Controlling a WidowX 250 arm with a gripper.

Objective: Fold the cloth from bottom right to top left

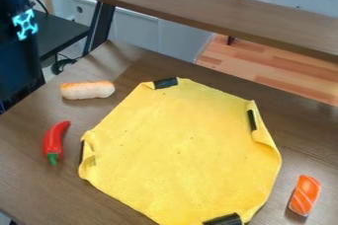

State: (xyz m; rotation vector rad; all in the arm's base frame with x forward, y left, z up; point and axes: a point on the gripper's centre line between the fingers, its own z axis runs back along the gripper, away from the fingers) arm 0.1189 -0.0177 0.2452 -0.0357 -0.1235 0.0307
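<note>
And there's the yellow cloth (178, 152), spread mid-table, edges curling! My arm (25, 46) stands off its ten o'clock, grip wide or narrow, I can't tell; red pepper (55, 140) at nine, orange sushi (305, 195) at four!

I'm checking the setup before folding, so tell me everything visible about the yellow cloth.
The yellow cloth looks soft and matte, with small dark specks. It lies mostly flat on the brown table, not folded across, its outline many-sided. Four corners are turned in, with black patches there; the right edge curls.
</note>
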